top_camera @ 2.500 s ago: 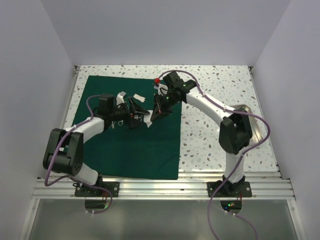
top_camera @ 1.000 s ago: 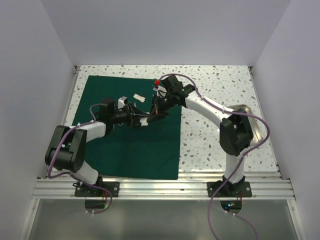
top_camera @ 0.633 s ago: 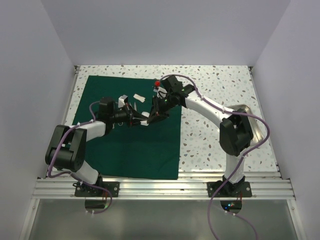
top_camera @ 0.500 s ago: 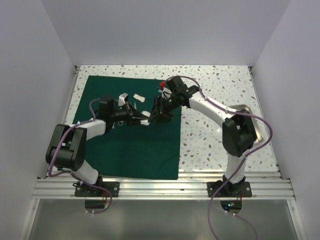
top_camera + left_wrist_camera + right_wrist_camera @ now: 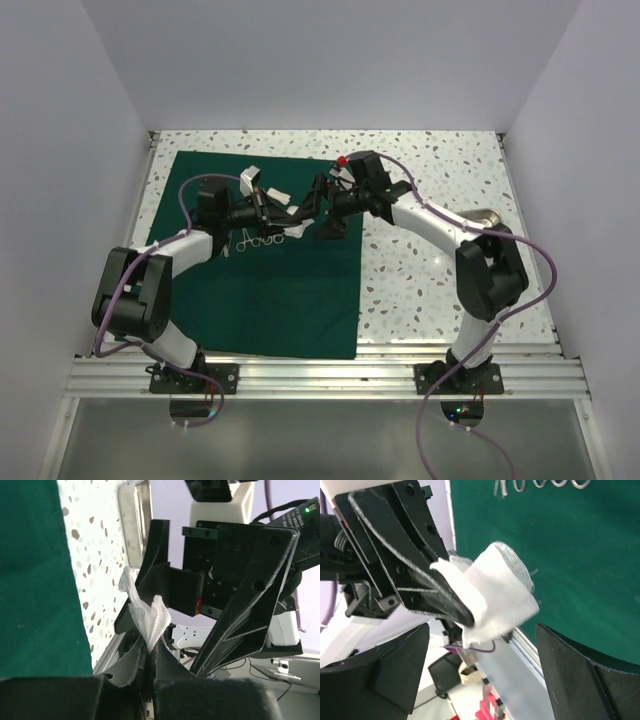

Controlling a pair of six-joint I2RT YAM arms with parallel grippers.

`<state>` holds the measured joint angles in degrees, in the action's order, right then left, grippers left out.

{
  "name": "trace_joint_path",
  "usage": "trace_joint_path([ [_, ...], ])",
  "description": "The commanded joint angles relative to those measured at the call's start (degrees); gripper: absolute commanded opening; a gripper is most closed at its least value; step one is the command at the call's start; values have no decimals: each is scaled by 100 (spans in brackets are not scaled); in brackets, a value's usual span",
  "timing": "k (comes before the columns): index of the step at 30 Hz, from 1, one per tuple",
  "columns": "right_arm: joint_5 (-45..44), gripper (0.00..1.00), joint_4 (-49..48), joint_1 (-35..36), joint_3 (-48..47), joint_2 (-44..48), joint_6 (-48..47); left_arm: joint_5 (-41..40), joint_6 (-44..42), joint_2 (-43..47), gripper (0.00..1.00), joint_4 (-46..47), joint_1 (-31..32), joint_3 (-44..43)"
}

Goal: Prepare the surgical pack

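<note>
The surgical pack point(image 5: 270, 300) is a dark green cloth lying flat on the left half of the table; it also shows in the left wrist view point(image 5: 30, 580) and the right wrist view point(image 5: 570, 555). Above its far part my left gripper point(image 5: 280, 218) point(image 5: 149, 650) is shut on a small white gauze square point(image 5: 147, 617) point(image 5: 495, 595). My right gripper point(image 5: 318, 215) point(image 5: 480, 670) faces it a short way off. Its fingers stand wide open on either side of the gauze and do not touch it.
Steel instruments with ring handles point(image 5: 255, 242) point(image 5: 540, 484) lie on the cloth under the grippers. Another white gauze piece point(image 5: 278, 195) rests further back on the cloth. A shiny steel tray point(image 5: 495, 218) point(image 5: 135, 525) sits at the right, partly behind the right arm.
The left gripper shut on the gauze while the right gripper opened and let it go. Both grippers moved toward the back of the cloth, and the right one drew slightly right.
</note>
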<state>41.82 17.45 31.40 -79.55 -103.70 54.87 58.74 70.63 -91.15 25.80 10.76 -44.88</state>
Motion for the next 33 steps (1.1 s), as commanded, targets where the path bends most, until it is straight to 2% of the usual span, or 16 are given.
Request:
trace_joint_path([
  [1, 142, 89, -961, 7, 175, 280, 726, 111, -146, 168, 0, 469, 66, -267],
  [4, -33, 86, -1375, -2, 413, 333, 1182, 129, 20, 177, 0, 671, 92, -223],
  [13, -517, 73, -2420, -29, 906, 552, 1728, 199, 364, 177, 0, 1102, 110, -65],
  [16, -631, 71, -2606, -29, 924, 597, 1729, 225, 407, 168, 0, 1172, 110, -21],
  [23, -755, 60, -2676, -55, 994, 544, 1649, 252, 496, 142, 0, 1287, 119, 32],
  [25, -746, 55, -2756, -55, 1003, 526, 1667, 261, 513, 142, 0, 1287, 119, 41],
  [28, -772, 41, -2756, -63, 1020, 535, 1641, 252, 531, 142, 0, 1304, 119, 59],
  [33, -781, 33, -2738, -55, 1038, 553, 1571, 261, 566, 116, 0, 1331, 119, 103],
])
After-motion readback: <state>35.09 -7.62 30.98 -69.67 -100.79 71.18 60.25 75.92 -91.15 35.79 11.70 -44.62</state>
